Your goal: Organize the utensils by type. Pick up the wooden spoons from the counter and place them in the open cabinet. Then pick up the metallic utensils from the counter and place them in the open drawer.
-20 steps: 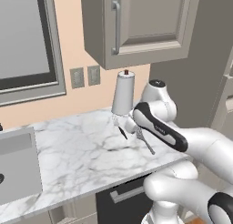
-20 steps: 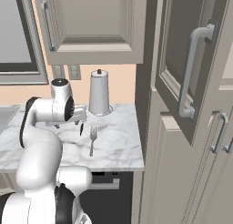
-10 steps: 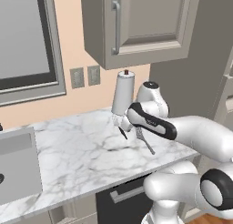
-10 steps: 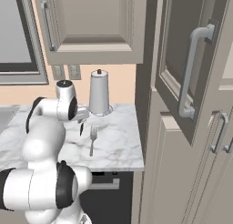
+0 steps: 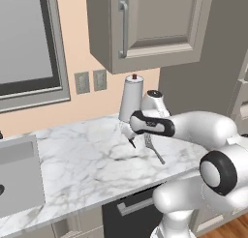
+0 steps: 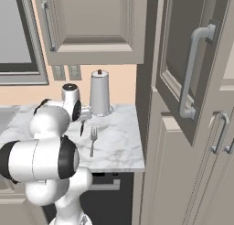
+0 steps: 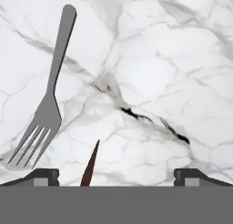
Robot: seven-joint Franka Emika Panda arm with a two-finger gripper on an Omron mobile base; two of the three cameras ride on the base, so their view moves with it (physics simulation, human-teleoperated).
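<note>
1. The pincer [image 7: 116, 176] hangs wide open and empty, low over the marble surface [image 5: 87, 159].
2. A brown tip, likely the wooden spoon [image 7: 90, 166], sits between its fingertips; the fork [image 7: 48, 95] lies beside.
3. Spoon pickup seems underway: next, descend and close.

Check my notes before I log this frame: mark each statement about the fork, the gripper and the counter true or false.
1. The fork lies flat on the marble counter. True.
2. The gripper is clamped on the fork. False: its jaws stand wide open, holding nothing, with the fork off to one side.
3. A slim brown tip shows between the fingertips in the hand view. True.
4. The fork sits inside a drawer. False: it is on the counter.
5. A tall white cylinder stands at the counter's back. True.
</note>
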